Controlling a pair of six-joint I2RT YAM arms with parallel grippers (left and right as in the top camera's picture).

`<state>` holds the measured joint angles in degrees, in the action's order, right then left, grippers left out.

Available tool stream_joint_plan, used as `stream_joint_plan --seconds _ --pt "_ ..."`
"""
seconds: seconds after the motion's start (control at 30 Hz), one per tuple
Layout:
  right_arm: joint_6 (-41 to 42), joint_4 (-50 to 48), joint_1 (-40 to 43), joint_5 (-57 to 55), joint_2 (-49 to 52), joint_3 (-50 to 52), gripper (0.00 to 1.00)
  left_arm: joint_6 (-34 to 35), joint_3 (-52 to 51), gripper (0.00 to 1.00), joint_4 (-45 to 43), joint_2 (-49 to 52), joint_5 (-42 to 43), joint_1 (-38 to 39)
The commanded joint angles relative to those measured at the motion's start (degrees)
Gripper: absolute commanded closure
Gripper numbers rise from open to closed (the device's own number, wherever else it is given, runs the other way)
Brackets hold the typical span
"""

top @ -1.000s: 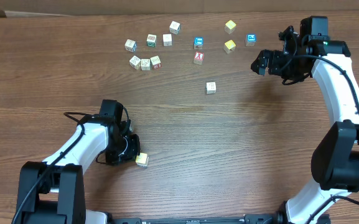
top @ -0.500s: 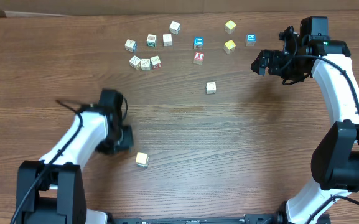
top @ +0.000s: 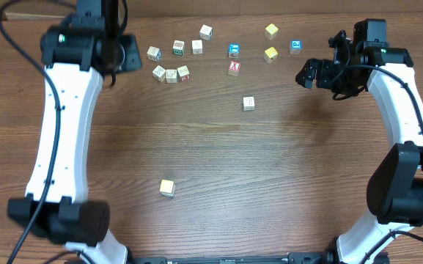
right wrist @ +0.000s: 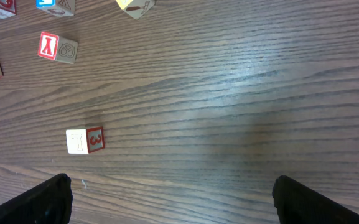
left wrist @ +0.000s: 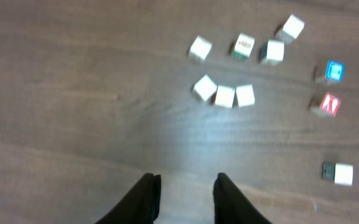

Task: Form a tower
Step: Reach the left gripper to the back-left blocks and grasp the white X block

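Observation:
No tower is in view; every cube I see lies singly. One pale cube (top: pixel 167 188) with a yellowish side rests alone near the table's front. Several more letter cubes (top: pixel 171 74) are scattered along the back, and in the left wrist view a row of three (left wrist: pixel 224 95) lies ahead of the fingers. My left gripper (top: pixel 130 53) (left wrist: pixel 187 177) hovers at the back left, beside that scatter, narrowly open with nothing between its fingers. At the back right my right gripper (top: pixel 304 73) (right wrist: pixel 172 182) hangs wide open and empty.
A lone cube (top: pixel 248 103) with a red side face (right wrist: pixel 84 140) sits mid-table, left of the right gripper. Blue-faced cubes (top: pixel 234 50) (top: pixel 295 46), yellow-faced cubes (top: pixel 271 31) (top: pixel 270 53) and a red-faced cube (top: pixel 233 68) lie along the back.
My left arm swung from beside the front cube up to the back left, leaving that cube on the table; its jaws parted a little. The right arm has not moved.

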<state>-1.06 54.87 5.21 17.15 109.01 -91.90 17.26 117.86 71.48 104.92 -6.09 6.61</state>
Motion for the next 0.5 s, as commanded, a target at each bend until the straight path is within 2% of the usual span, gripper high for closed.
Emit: stream_joint_plan --seconds 0.0,0.03,0.1,0.13,0.17,0.2,0.47 --pt "0.2 -0.3 0.0 0.1 -1.6 -1.2 0.0 -2.5 4.0 0.63 -0.8 8.3 -0.5 -0.1" --pt "0.2 -0.3 0.0 0.1 -1.6 -1.2 0.0 -2.5 4.0 0.58 -1.9 9.7 0.6 0.0" --pt "0.2 -0.3 0.0 0.1 -1.6 -1.2 0.0 -2.4 4.0 0.57 -4.4 12.5 3.6 0.2" --pt "0.2 -0.3 0.0 0.1 -1.6 -1.2 0.0 -2.4 4.0 0.62 -5.4 13.5 4.7 0.3" --pt "0.2 -0.3 0.0 0.1 -1.6 -1.2 0.0 -2.4 4.0 0.72 -6.7 14.5 5.6 0.3" --pt "0.2 -0.3 0.0 0.1 -1.6 -1.2 0.0 -2.5 4.0 0.76 -8.0 15.6 5.7 0.4" --pt "0.2 -0.3 0.0 0.1 -1.6 -1.2 0.0 -3.8 4.0 0.74 -13.8 24.1 4.5 1.7"
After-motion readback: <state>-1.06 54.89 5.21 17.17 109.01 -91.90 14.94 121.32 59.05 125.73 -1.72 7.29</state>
